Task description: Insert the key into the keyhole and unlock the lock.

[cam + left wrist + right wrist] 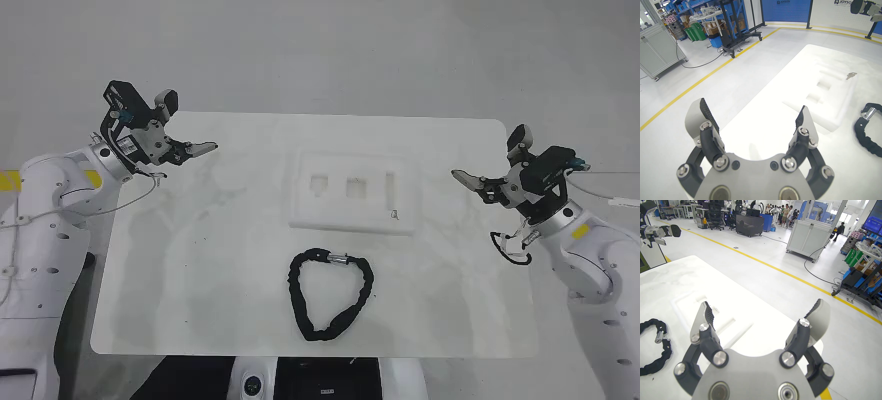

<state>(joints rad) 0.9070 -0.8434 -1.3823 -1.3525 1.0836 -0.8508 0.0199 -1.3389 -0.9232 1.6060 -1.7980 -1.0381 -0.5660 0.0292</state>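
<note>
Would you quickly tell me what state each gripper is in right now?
Left gripper: open, holding nothing.
Right gripper: open, holding nothing.

Overhead camera looks down on the table [160, 300]. Wrist cameras face inward from left and right ends; all share the chain lock [297, 290], apparently the tray [340, 215].

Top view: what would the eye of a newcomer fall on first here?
The black chain lock catches the eye first, a closed loop on the white table, near the robot's side. Behind it lies a white foam tray with a small key on its right part. The left gripper and the right gripper hover open at the table's two ends.
</note>
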